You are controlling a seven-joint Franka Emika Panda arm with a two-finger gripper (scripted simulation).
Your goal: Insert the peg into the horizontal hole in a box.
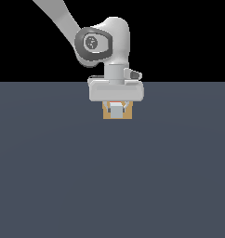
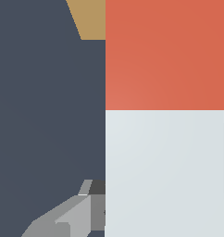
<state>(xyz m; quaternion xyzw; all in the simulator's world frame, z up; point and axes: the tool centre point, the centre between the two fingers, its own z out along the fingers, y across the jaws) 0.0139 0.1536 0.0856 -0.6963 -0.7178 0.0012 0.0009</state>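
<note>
Peg (image 2: 164,115) orange-red and pale grey-white; box (image 2: 88,18) tan.

Obstacles: box (image 1: 118,113), sitting directly behind the gripper (image 1: 116,108), with the peg (image 1: 116,110) between them. Free room: open grey floor (image 1: 112,186) from 3 through 6 to 9 o'clock of the box.

The arm slants down from above and bends at a rounded grey wrist joint, so that the hand hangs straight down over the box (image 1: 117,114). The broad pale hand body sits level, just above the box's upper edge. The pincer (image 1: 117,109) points downward directly in front of the box's face, its fingers (image 2: 63,217) closed on the peg (image 2: 164,139), gripping the pale part while the orange-red end reaches toward the box.
</note>
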